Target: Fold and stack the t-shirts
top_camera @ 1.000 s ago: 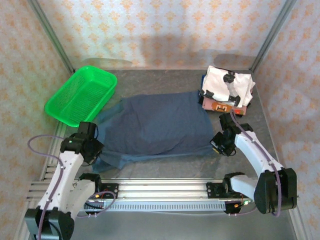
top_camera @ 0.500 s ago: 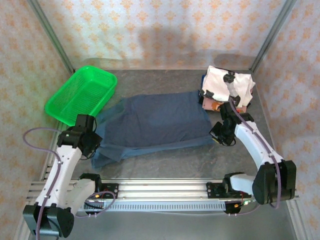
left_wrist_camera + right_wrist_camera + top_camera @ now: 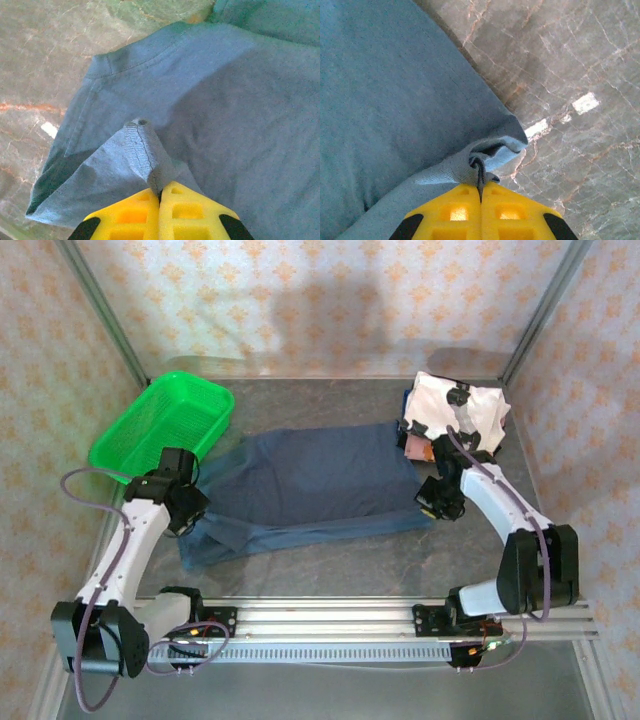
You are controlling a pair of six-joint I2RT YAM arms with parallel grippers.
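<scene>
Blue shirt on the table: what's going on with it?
The left hand pinches the left edge of the dark slate-blue cloth t-shirt spread on the grey table; the right hand pinches its near right corner. A folded white shirt with black patches lies on an orange-brown one at far right.

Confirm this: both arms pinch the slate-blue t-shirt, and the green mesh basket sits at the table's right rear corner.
Not quite. The green mesh basket sits at the table's left rear corner, as the top external view shows. The rest stands: the left fingers and right fingers are each shut on the slate-blue t-shirt.
</scene>
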